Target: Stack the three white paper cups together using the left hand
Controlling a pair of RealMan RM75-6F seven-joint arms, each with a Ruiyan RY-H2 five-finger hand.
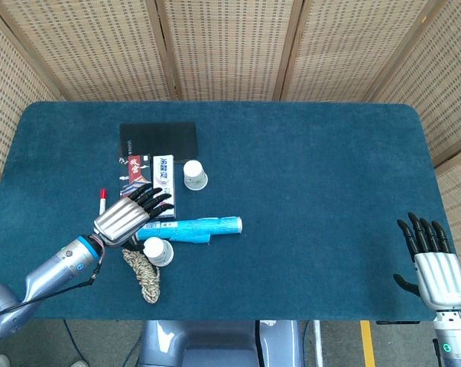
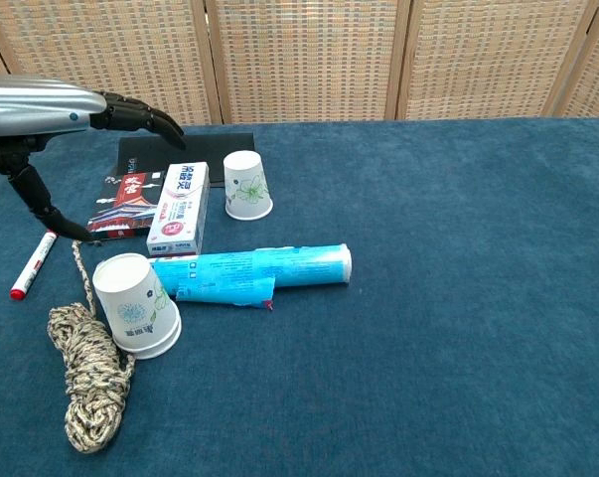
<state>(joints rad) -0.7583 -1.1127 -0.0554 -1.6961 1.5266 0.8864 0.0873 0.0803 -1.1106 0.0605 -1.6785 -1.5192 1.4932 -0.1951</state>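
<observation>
Two upside-down white paper cups (image 2: pixel 135 306) sit nested beside the coiled tan rope (image 2: pixel 88 376), while the third white paper cup (image 2: pixel 247 185) stands at their one o'clock. The left hand (image 1: pixel 131 215) hovers empty with fingers spread at the stack's eleven o'clock. The right hand (image 1: pixel 431 264), fingers apart, holds nothing at the table's four o'clock edge.

two cups nested upside down (image 2: pixel 135 306) stand on the table (image 2: pixel 458 298), rope (image 2: pixel 88 373) just left, tube (image 2: pixel 254 270) touching on the right. behind the tube lie two boxes (image 2: pixel 180 207) side by side; a third cup (image 2: pixel 247 185) stands right of them, a marker (image 2: pixel 32 265) far left.
</observation>
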